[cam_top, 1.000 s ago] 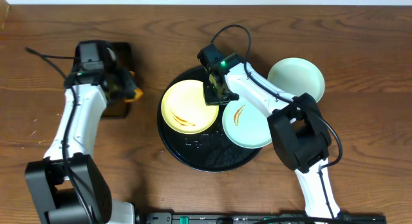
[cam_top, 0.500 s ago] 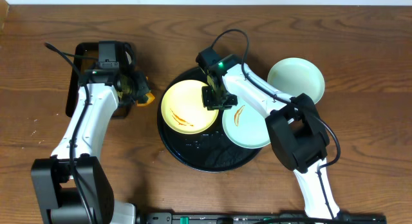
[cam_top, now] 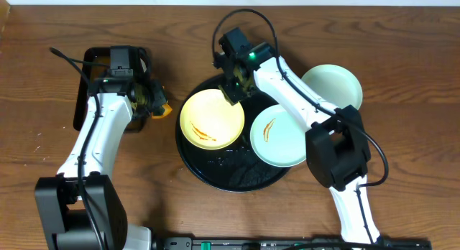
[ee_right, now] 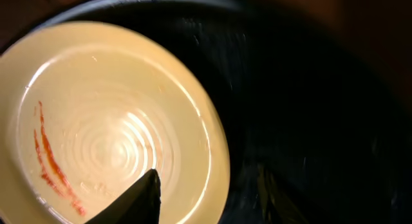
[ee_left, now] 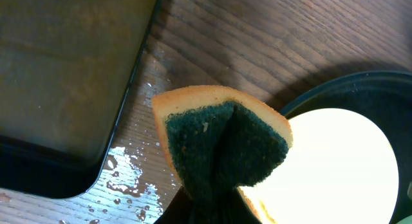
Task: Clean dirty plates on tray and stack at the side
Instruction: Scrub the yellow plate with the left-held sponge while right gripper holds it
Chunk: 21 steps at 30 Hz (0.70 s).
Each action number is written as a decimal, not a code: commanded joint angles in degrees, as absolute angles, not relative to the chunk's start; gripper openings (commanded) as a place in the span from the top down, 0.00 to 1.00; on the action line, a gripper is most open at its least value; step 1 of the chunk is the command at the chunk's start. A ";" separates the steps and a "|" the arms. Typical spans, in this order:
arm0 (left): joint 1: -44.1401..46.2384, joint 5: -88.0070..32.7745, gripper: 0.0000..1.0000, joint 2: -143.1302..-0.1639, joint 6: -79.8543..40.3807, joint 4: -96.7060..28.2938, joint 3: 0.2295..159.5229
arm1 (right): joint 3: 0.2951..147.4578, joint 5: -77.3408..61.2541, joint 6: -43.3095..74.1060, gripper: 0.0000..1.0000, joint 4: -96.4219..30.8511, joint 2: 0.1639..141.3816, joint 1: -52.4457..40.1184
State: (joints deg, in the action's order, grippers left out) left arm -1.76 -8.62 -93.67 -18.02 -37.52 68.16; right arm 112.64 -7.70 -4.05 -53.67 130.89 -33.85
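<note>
Tray: large, round, black and glossy, at mid-desk. All places below are given from it.
Yellow plate: inside the tray, on its left half. An orange-brown smear crosses its lower left part. Right wrist view shows the smear near the plate's left rim.
Smeared mint plate: on the tray's right side. Its outer edge reaches over the tray rim. It sits just beside the yellow plate, with an orange streak near its middle.
Second mint plate: off the tray, on the desk to the upper right. It is partly hidden by the right arm, and the part that shows looks plain pale.
Right claw: above the tray's far rim, at the yellow plate's upper right edge. Right wrist view is blurred. Fingers stand apart, one over the plate, one over black tray. The plate rim lies between them, and nothing is gripped.
Left claw: off the tray, just left of its rim, clamped on the sponge.
Sponge: yellow-orange with a dark green scouring face, pinched into a fold. It is held over the desk beside the tray's left rim.
Rectangular tray: small, black, brownish inside, well to the left of the round tray.
Water drops: on the desk between the rectangular tray and the round tray.
</note>
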 commanded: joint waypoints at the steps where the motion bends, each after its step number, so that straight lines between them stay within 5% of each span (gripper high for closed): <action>1: -1.80 -7.86 0.92 -93.60 -18.26 -37.74 68.47 | 113.30 -7.53 -11.44 0.59 -51.42 132.66 -33.52; 17: -1.80 -7.88 0.92 -93.60 -18.26 -38.28 68.47 | 113.08 -7.57 -10.33 0.64 -52.31 138.10 -33.28; 21: -1.80 -7.86 0.92 -93.60 -18.26 -38.33 68.47 | 113.08 -7.55 -9.32 0.78 -52.97 139.24 -33.32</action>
